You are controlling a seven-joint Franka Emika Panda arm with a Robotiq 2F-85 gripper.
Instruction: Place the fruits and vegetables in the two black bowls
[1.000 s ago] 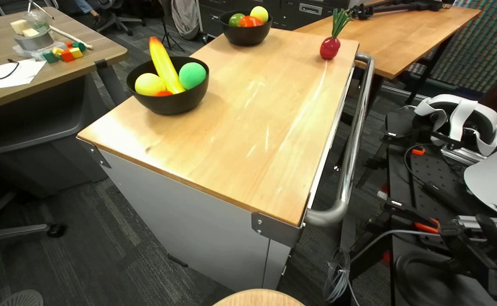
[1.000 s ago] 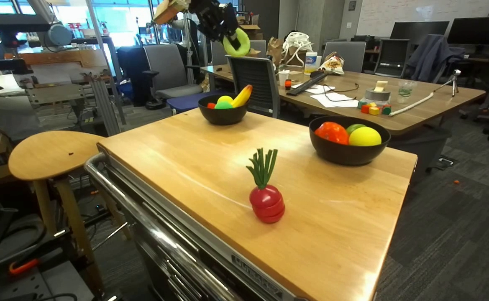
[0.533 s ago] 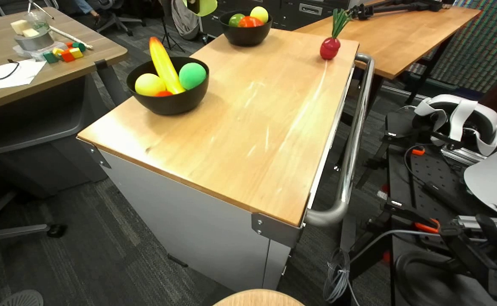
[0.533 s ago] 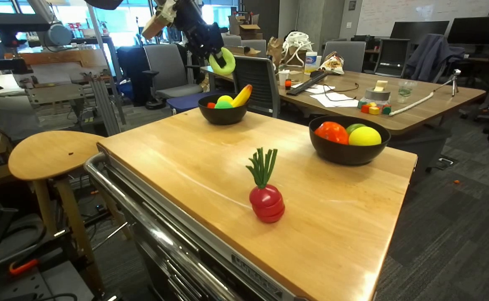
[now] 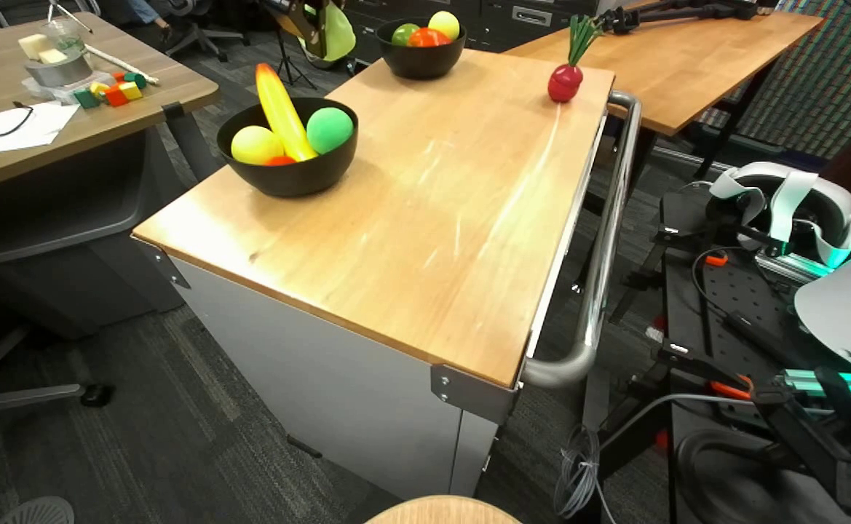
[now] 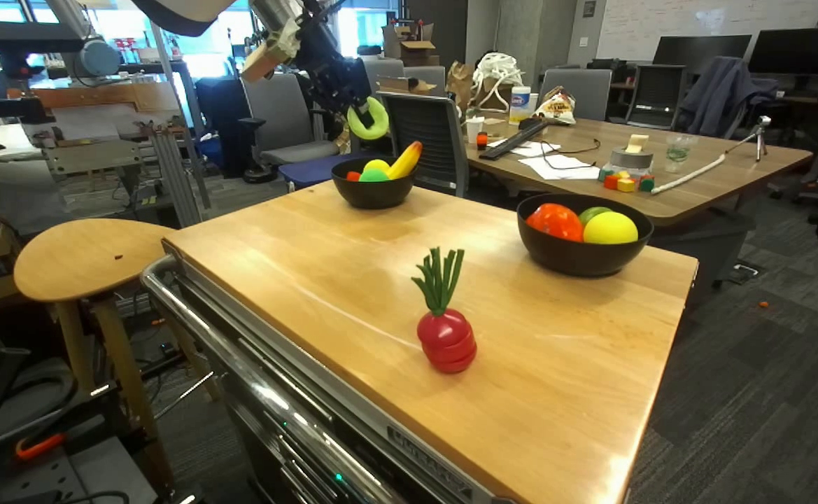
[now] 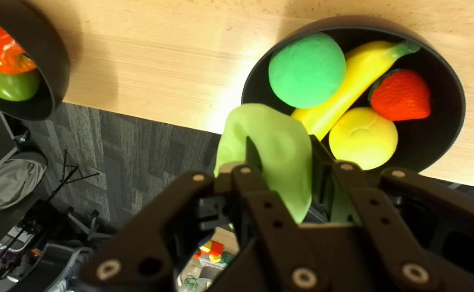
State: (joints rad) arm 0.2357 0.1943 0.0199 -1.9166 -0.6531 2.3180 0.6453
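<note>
1. Fruits and vegetables (image 7: 352, 89) lie lower than the jaws in the nearer bowl (image 6: 374, 198) and, well off from the jaws, in the farther bowl (image 6: 578, 257); both bowls are black and stand on a wooden surface (image 6: 325, 262).

2. The jaws are partway apart, with a light green ring (image 7: 283, 150) pinched between them: one jaw reaches into its hole, the other sits against its outer side.

3. The ring is up in the air with the jaws. In an exterior view it shows above the nearer bowl and apart from it; in the wrist view it covers a little of that bowl's rim.

4. The nearer bowl, up and to the right of the jaws in the wrist view, holds a banana (image 6: 405, 161) lying across it, a green ball (image 7: 307, 69), a yellow round fruit (image 7: 362, 138) and a strawberry (image 7: 401, 96). One end of the banana is hidden there.

5. The farther bowl, up and to the left of the jaws in the wrist view and partly cut off, holds a red-orange fruit (image 6: 555, 222), a green fruit (image 7: 7, 83) and, as both exterior views show, a second yellow fruit (image 6: 610, 228).

6. A red radish (image 6: 445, 336), green leaves up, stands right on the surface, lower than the jaws and well apart from them.

7. A metal rail (image 5: 611, 225) runs along an edge of the surface, to the right of the jaws in an exterior view.
</note>
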